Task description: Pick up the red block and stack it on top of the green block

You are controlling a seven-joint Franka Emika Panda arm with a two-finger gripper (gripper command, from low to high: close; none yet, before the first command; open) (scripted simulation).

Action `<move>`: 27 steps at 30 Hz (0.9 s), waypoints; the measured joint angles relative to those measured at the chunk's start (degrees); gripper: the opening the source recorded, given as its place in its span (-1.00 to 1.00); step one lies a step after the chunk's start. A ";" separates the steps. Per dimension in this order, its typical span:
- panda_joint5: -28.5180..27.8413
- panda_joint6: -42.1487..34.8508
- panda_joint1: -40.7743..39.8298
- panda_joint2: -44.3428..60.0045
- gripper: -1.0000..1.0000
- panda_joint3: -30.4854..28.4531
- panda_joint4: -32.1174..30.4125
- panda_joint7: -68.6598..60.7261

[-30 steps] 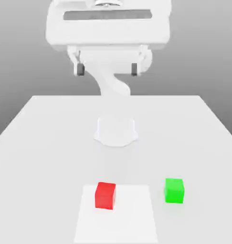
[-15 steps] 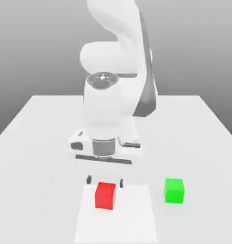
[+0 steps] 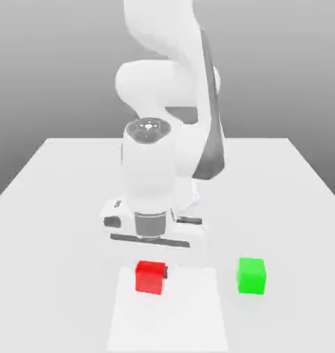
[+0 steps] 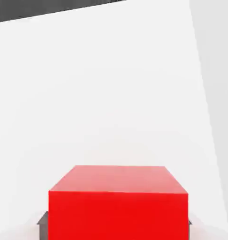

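Exterior view: the arm is folded low over the near part of the white counter (image 3: 53, 207), with the claw (image 3: 151, 270) down at the red block (image 3: 149, 277). The red block is held just above the far edge of a slightly brighter square patch (image 3: 191, 317), near the middle of the scene; the green block (image 3: 251, 275) stands apart from it toward the exterior view's right, resting on the counter, with bare surface between the two. Step in hand, as judged: the grasp of the red block, the first stage of the pick-and-stack task; a slight lift is evident, since the block's base appears higher than before. In the hand view the red block (image 4: 118, 206) sits directly between the dark fingertips (image 4: 43, 219), one showing at each lower side of the cube and flush against it. Claw state: narrowed onto the red block, with the jaws pressed to two opposite faces. Next move, as judged: raise the block straight up until it clears the height of the green block, carry it toward the exterior view's right, centre it over the green block's top face, and lower it squarely before release. Misalignment at placement would probably let the cube tip off or push the green block aside.
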 joint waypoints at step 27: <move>0.23 -3.99 12.84 -3.43 -1.00 18.20 0.87 61.54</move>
